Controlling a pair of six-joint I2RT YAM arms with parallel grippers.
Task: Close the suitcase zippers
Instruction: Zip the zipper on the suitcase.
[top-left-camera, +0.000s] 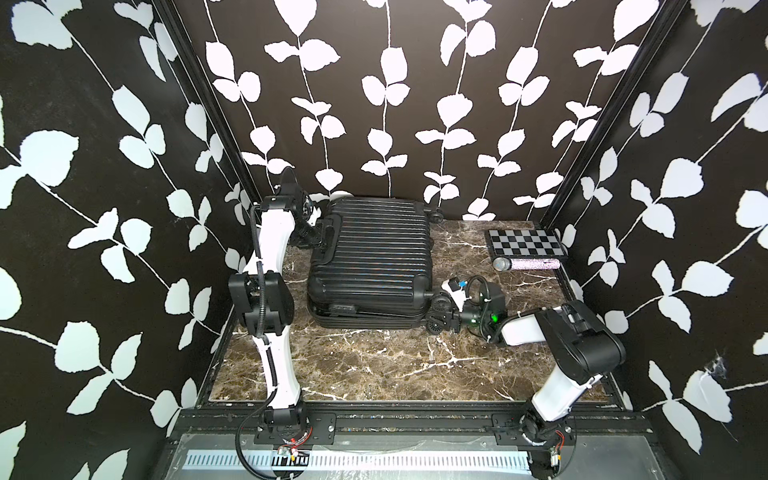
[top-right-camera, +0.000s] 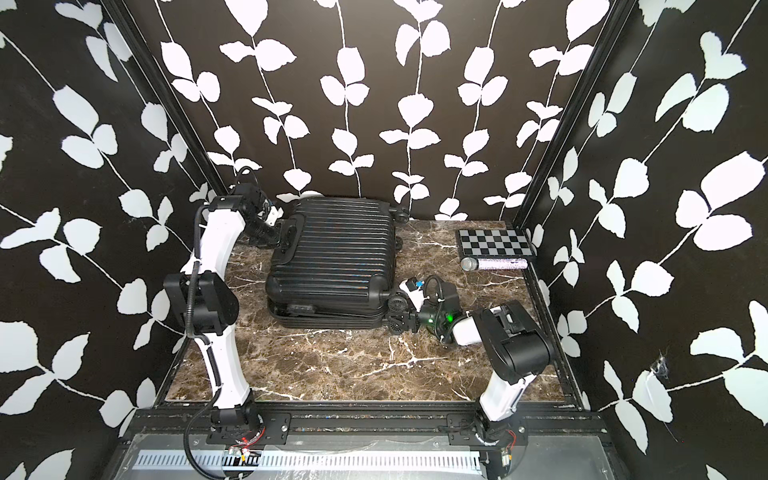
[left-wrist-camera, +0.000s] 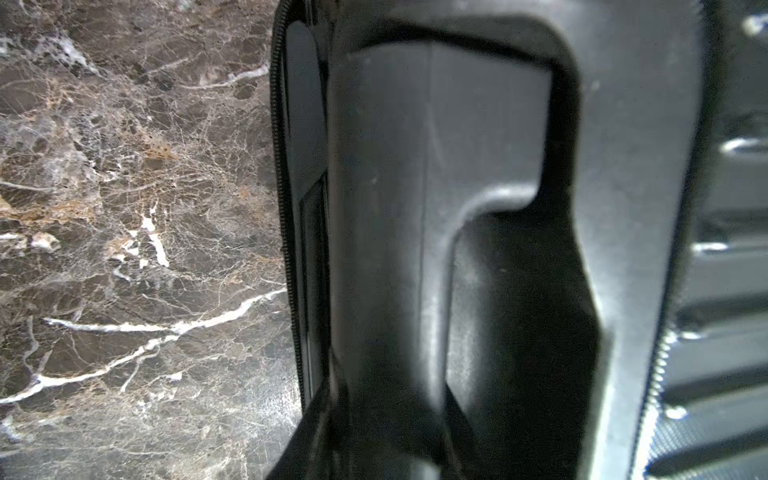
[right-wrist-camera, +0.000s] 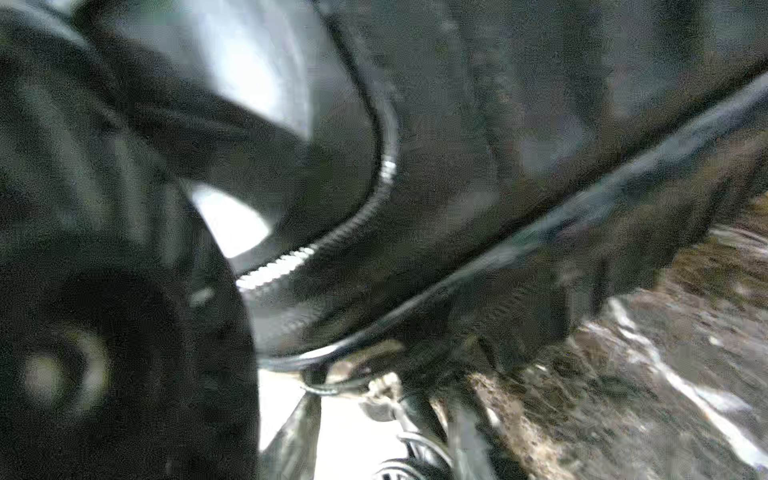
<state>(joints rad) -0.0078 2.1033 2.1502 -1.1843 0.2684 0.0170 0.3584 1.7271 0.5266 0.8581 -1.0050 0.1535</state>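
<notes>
Where the job stands: the lid of the small black ribbed hard-shell suitcase (top-left-camera: 374, 257) is down on its lower half, but I judge the zipping barely begun; the near seam gapes in both top views.
Zippers: the thin black toothed zipper track (right-wrist-camera: 332, 237) runs loose round a corner of the shell, its two sides apart; I can find no pull.
Left to do: locate the pulls and run them round the rim.
Place: lying flat, toward the back left of the brown marble tabletop (top-left-camera: 374, 365).
Long axis: across the tabletop, ribs (top-left-camera: 370, 245) along it; wheels (top-left-camera: 438, 309) toward my right arm, top handle (top-left-camera: 328, 235) toward my left.
Left tool (top-left-camera: 314, 233): at the handle end; open or closed, I cannot tell.
Right tool (top-left-camera: 451, 318): beside the near wheels; the wrist view is blurred and I cannot tell its state.
</notes>
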